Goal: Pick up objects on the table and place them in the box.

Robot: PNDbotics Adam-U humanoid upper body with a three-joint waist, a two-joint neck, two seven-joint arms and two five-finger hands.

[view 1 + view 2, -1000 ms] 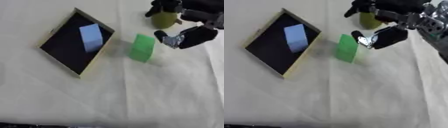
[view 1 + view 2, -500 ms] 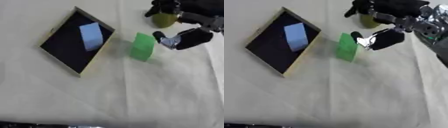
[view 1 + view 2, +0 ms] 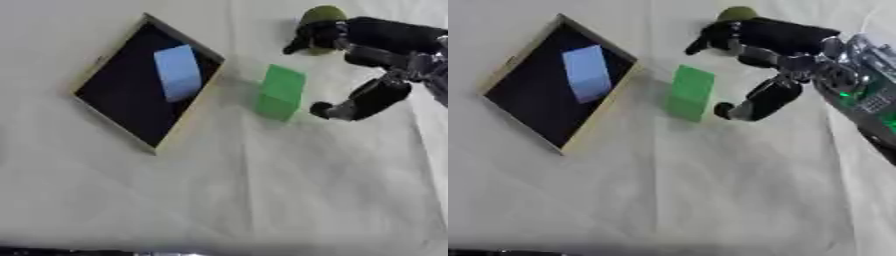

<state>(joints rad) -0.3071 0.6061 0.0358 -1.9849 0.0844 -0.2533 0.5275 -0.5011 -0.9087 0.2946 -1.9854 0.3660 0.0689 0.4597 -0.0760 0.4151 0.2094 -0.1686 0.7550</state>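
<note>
Green block (image 3: 282, 92) lies just left of right hand's (image 3: 773, 47) spread fingers (image 3: 710, 41) (untouched).

My right hand (image 3: 767, 70) reaches in from upper right; fingers spread, thumb low; holding nothing; left not seen.
</note>
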